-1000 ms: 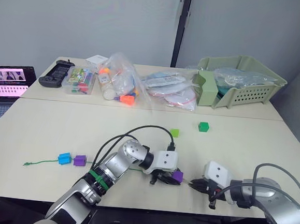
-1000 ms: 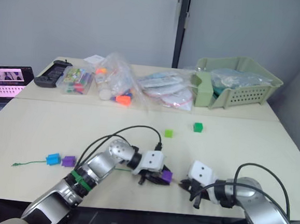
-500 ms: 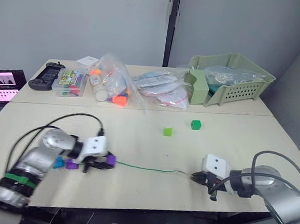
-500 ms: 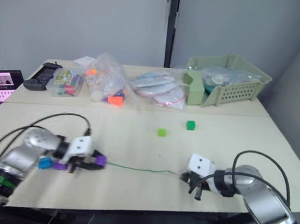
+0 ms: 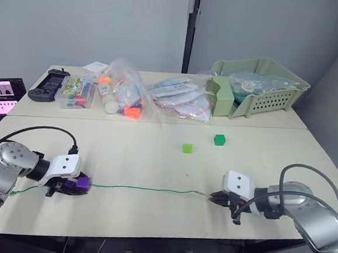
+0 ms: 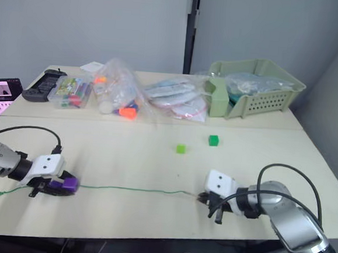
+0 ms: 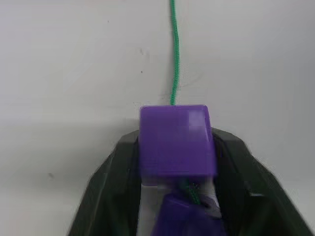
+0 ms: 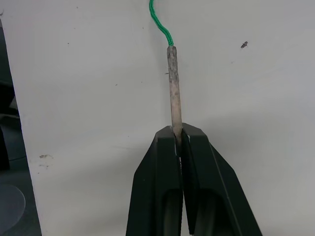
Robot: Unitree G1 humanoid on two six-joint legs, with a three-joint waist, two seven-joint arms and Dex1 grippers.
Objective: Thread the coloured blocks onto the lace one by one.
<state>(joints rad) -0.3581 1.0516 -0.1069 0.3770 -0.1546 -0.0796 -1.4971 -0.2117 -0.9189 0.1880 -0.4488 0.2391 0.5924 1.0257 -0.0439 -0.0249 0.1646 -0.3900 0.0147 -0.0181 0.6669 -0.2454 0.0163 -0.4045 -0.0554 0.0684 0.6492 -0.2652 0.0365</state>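
Since half a second ago, the left end effector (image 5: 70, 185) carried its gripped purple block (image 5: 82, 183) further left. Along the surface (image 5: 154, 160) the lace (image 5: 146, 189) stretches left-right, its stiff tip (image 8: 173, 83) pinched by the closed right end effector (image 5: 215, 197). Behind this block, a second purple block (image 7: 183, 220) is partly hidden.

We look down on a pale tabletop (image 6: 154, 160). Our left claw (image 6: 56, 185) at the near left grips a purple block (image 6: 69, 183), with the green lace (image 6: 135, 189) running from it across to our right claw (image 6: 202, 197), which pinches the lace's end. A light green block (image 6: 181, 148) and a dark green block (image 6: 213, 140) sit apart, farther back. Bagged toys (image 6: 121, 96) and a green basket (image 6: 256, 95) line the far edge.
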